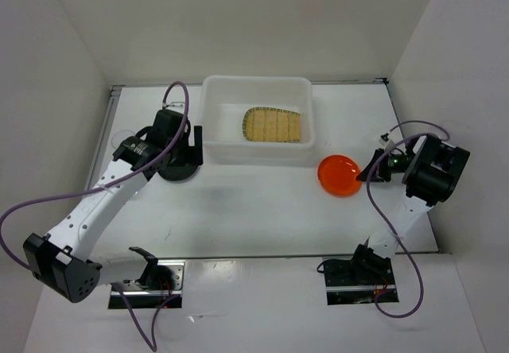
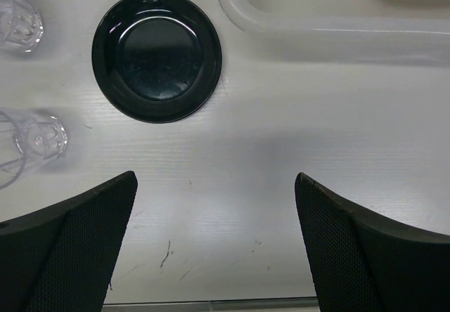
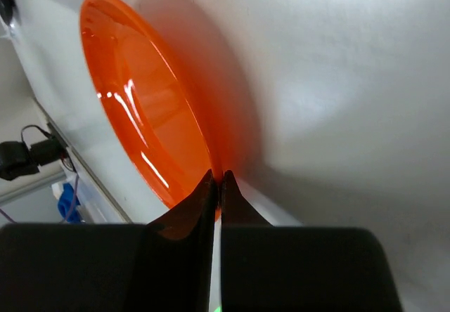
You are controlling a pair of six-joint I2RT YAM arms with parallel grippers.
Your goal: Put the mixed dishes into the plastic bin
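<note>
The plastic bin (image 1: 256, 148) stands at the back middle with the bamboo tray (image 1: 274, 125) lying inside it. My right gripper (image 3: 218, 182) is shut on the near rim of the orange plate (image 3: 148, 108) and holds it tilted, just right of the bin (image 1: 339, 176). My left gripper (image 2: 216, 185) is open and empty above the table, left of the bin (image 1: 187, 150). The black plate (image 2: 157, 56) lies flat ahead of its fingers, apart from them. Two clear cups (image 2: 17, 24) (image 2: 31, 140) stand left of the black plate. The bin's rim (image 2: 316, 24) shows at the upper right.
White walls enclose the table on the left, back and right. The table's near edge runs along a metal strip (image 1: 278, 256) in front of the arm bases. A purple cable (image 1: 398, 142) loops above the right arm.
</note>
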